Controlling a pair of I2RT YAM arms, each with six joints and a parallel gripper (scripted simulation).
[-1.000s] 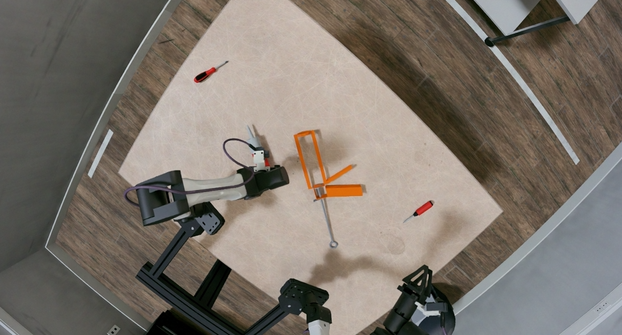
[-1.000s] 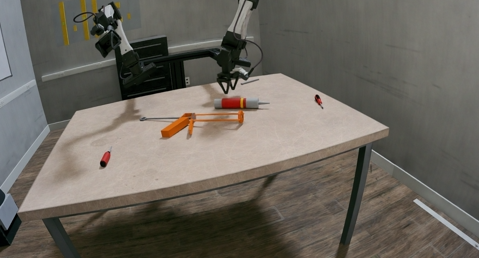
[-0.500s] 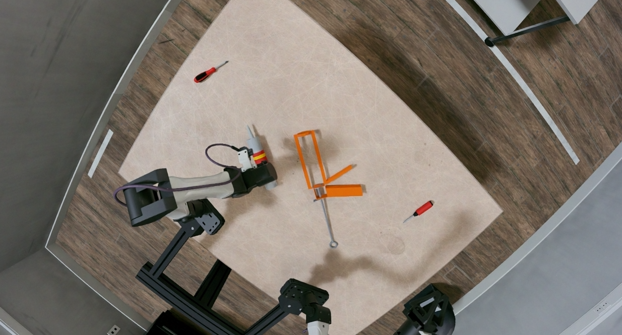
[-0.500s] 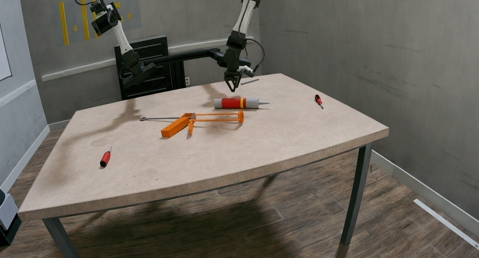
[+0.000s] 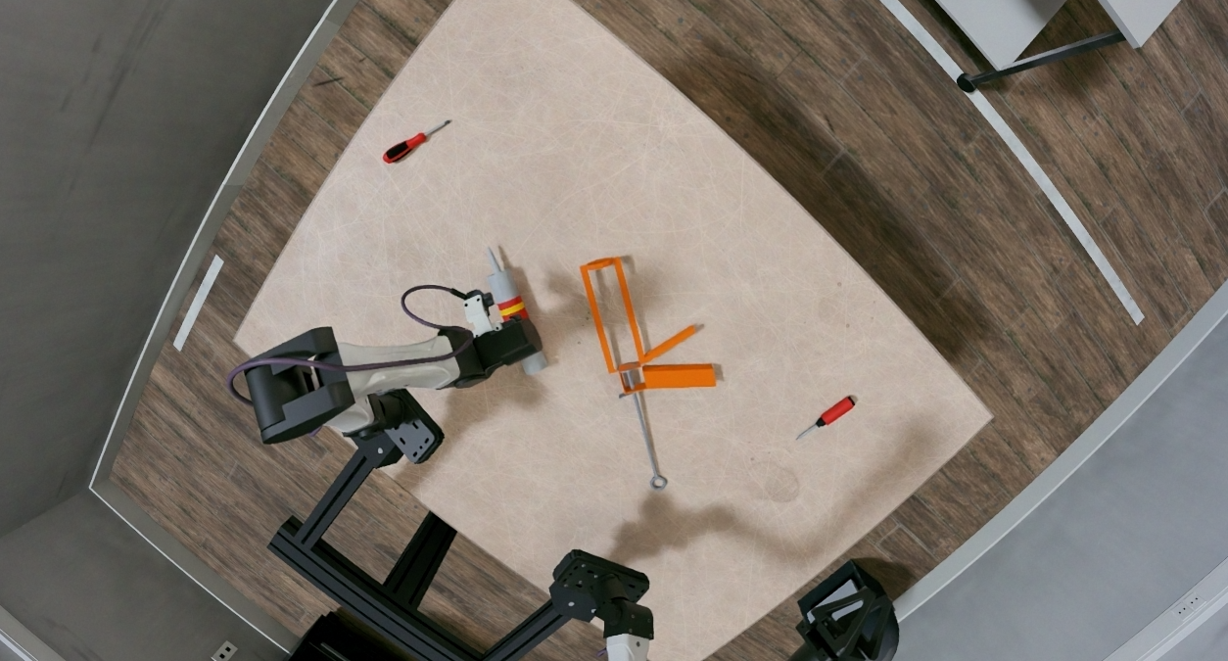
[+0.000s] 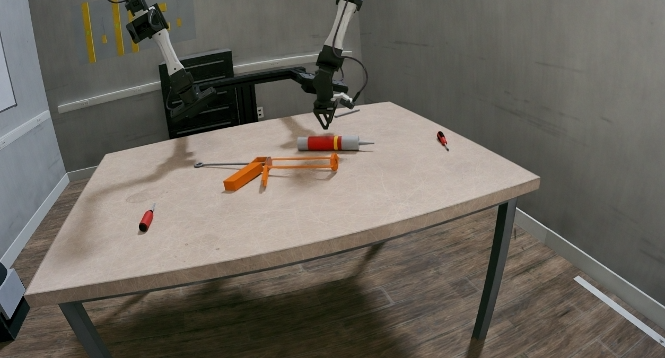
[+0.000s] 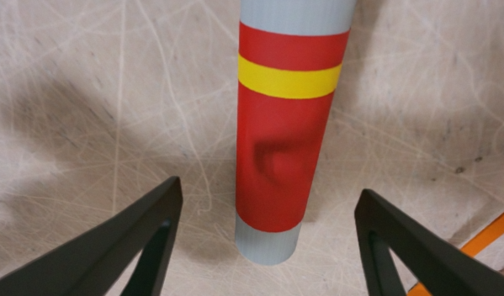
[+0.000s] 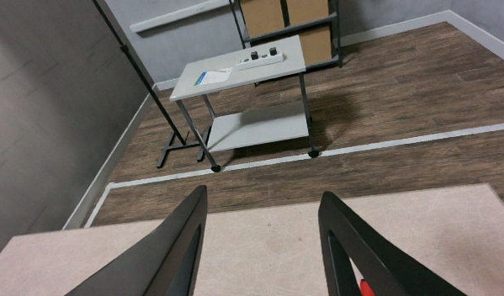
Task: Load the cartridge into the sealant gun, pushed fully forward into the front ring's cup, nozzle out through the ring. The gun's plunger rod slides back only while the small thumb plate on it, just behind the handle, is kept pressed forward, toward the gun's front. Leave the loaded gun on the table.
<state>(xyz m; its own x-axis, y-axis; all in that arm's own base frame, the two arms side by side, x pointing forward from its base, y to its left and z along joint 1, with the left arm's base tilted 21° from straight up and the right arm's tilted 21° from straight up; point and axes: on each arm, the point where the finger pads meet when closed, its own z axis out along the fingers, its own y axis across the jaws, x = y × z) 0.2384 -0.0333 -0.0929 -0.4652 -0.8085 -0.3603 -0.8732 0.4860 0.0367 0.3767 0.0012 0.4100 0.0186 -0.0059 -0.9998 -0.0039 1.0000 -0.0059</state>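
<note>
The cartridge, red with a yellow band and grey ends, lies on its side on the table beside the orange gun. The gun's handle lies flat, and its frame is empty. The plunger rod sticks far out behind the handle. The thumb plate is too small to judge. My left gripper is open above the cartridge's rear half, one finger out to each side, not touching it. My right gripper is open and empty, raised away from the gun.
One red and black screwdriver lies beyond the cartridge's nozzle side. Another screwdriver lies past the gun's handle. A thin grey bar lies behind the left gripper, near the table edge.
</note>
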